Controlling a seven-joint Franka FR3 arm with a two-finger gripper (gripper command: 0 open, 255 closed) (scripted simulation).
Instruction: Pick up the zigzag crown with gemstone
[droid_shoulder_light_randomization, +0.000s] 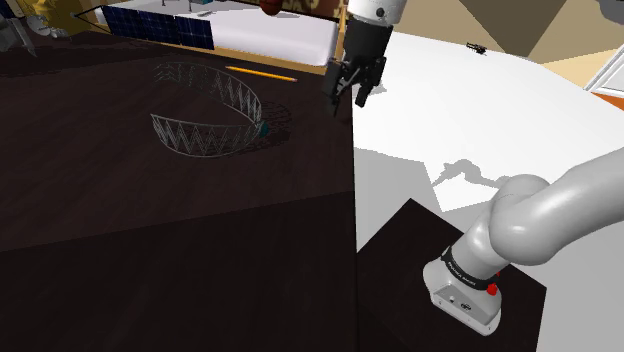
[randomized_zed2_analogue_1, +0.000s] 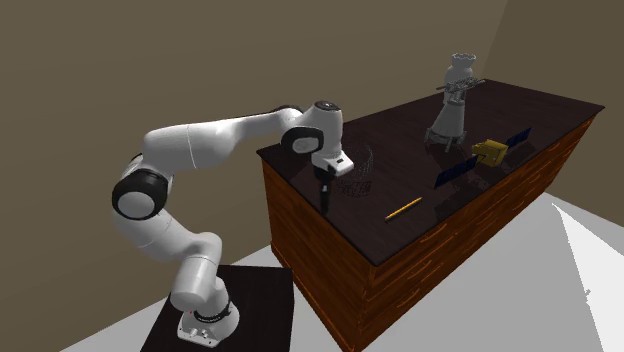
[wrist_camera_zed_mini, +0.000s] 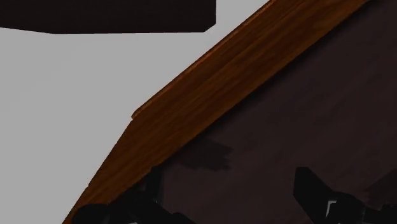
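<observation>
Dark countertop (droid_shoulder_light_randomization: 150, 220) holds the wire zigzag crown (droid_shoulder_light_randomization: 208, 118) (teal gem (droid_shoulder_light_randomization: 262, 130) on the side facing the claw (droid_shoulder_light_randomization: 350, 96)), lying inboard, toward the shoulder view's left, of the empty, wide-spread claw poised over the counter's edge.

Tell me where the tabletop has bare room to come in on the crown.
Bare: the wide stretch of table on the crown's side away from the pencil, and the strip between the crown and the edge where the open gripper hangs. Crowded: beyond the pencil, the satellite model and grey figure.
</observation>
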